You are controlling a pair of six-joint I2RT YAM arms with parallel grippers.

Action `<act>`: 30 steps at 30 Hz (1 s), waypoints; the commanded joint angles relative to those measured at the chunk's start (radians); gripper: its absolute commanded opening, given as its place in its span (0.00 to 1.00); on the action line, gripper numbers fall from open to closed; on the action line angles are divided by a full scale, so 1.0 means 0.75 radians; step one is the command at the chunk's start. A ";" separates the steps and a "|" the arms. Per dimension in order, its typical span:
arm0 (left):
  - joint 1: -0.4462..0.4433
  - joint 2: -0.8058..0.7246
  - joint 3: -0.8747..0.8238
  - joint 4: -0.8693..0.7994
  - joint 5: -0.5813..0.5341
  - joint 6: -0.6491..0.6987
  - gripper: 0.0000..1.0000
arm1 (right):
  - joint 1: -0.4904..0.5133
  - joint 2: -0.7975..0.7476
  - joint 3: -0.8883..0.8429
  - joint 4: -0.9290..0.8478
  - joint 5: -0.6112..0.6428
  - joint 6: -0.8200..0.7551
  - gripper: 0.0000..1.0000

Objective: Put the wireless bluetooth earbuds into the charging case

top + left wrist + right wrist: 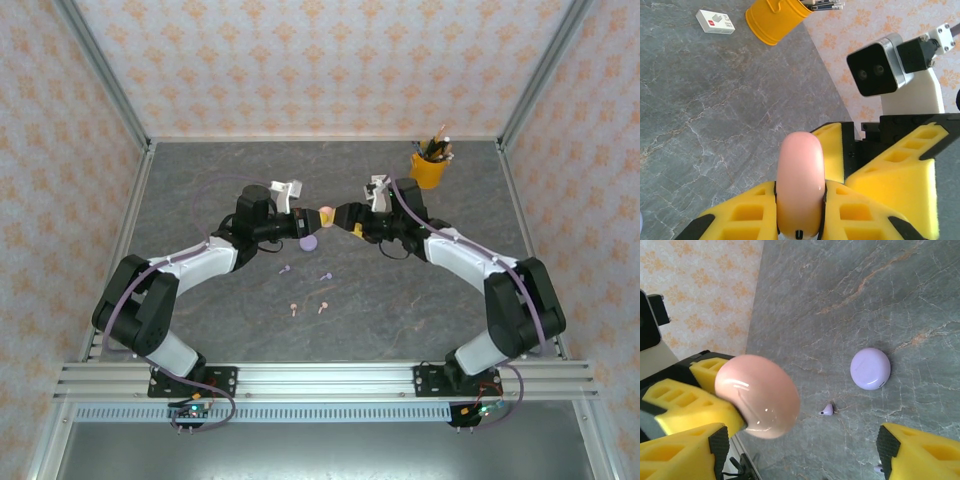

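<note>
Earbuds [323, 306] lie loose on the table [200, 180] in the top view, two lilac and two pink, nearer the arm bases than either pincer. The pink charging case [326, 215] is clamped, closed, in the left pincer [312, 219]. The right pincer [346, 216] faces it, a purple case [308, 242] lies shut close by, and a yellow cup [430, 170] holds pencils. From the left wrist, the pink case stands edge-on between yellow fingers [740, 217], its long axis running away from the camera. From the right wrist, the right pincer's jaws stand wide, holding nothing, with the pink case beside one finger [685, 452]. Its lid likely needs opening first.
</note>
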 commanded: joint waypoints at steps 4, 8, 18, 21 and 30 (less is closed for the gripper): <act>0.006 -0.047 0.043 -0.037 0.045 0.047 0.07 | 0.008 0.072 0.080 0.033 0.041 -0.030 0.76; 0.007 -0.066 0.038 -0.033 0.049 0.046 0.07 | -0.011 0.094 0.061 0.041 0.072 -0.026 0.74; 0.003 -0.107 0.023 -0.018 0.054 0.032 0.06 | -0.079 0.132 -0.003 0.096 0.104 0.046 0.70; 0.004 -0.112 0.010 -0.015 0.049 0.033 0.06 | -0.082 0.088 -0.021 0.082 0.096 0.042 0.70; 0.003 -0.114 -0.010 0.019 0.050 0.029 0.04 | -0.082 -0.092 -0.107 0.118 0.002 0.072 0.70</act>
